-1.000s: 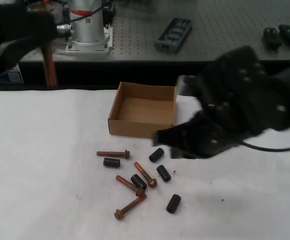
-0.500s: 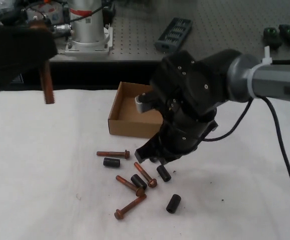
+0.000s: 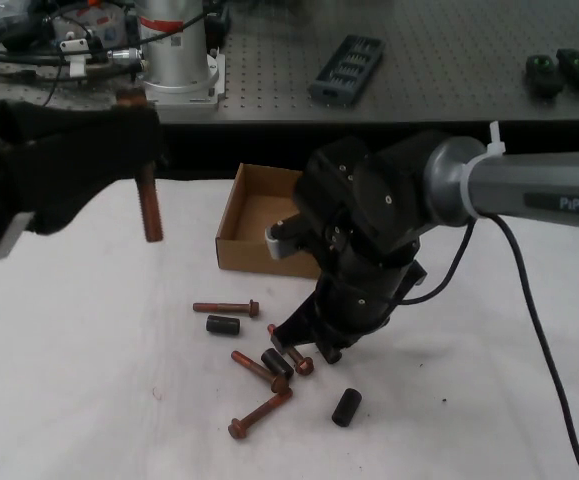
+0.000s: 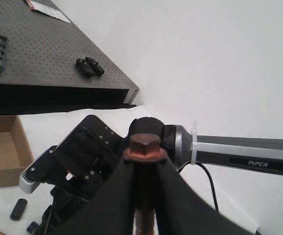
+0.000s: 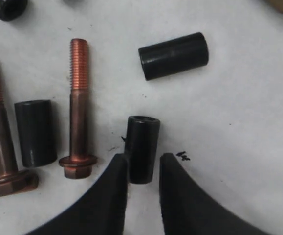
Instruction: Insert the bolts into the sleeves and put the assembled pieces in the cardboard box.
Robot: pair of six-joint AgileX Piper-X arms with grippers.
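Observation:
My left gripper (image 4: 144, 178) is shut on a copper bolt (image 4: 144, 147), held upright above the cloth at the left (image 3: 150, 205). The right gripper (image 5: 142, 164) is low over the loose parts (image 3: 314, 345), its fingers (image 5: 114, 178) part open over a black sleeve (image 5: 142, 144) lying on the cloth. Beside that sleeve lie a bolt (image 5: 77, 103) and two more sleeves (image 5: 35, 132) (image 5: 173, 55). The cardboard box (image 3: 259, 215) stands open behind the right arm. Other bolts (image 3: 226, 307) (image 3: 259, 413) and sleeves (image 3: 222, 325) (image 3: 346, 407) are scattered in front.
A white cloth (image 3: 89, 380) covers the bench. Behind it, on a perforated metal table, stand a black tray (image 3: 347, 68), a metal post base (image 3: 174, 50) and two dark green-tipped items (image 3: 561, 70). The right arm's cable (image 3: 539, 330) trails over the cloth.
The right arm swung in from the right and dropped onto the loose parts. The left arm carried its bolt rightward and lower.

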